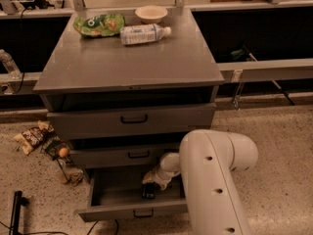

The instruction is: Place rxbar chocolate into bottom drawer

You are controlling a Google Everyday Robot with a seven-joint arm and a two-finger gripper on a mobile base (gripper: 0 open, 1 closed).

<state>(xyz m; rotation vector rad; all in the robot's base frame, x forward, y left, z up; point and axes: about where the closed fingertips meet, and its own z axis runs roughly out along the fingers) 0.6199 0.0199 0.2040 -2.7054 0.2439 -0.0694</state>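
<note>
Clearance inside the bottom drawer (112, 212) was what the coming move turned on. It stood pulled out, its box open to the top, and the hand (152, 180) hung within it, right of the middle and just in front of the middle drawer (117, 156). Directly below the hand showed a small dark shape, most likely the chocolate bar (148, 192), with its long axis running from the hand down toward the drawer's front panel. It lay at or just above the drawer floor, and which of the two could not be told. Whether the hand gripped the bar, merely touched it or had let it go could not be told either, but the hand was a little over half open and closing. A bottle (142, 34) and a green bag (100, 24) lay far off on the worktop (132, 67). The judgement was that only closing the hand and a straight lift out remained.
</note>
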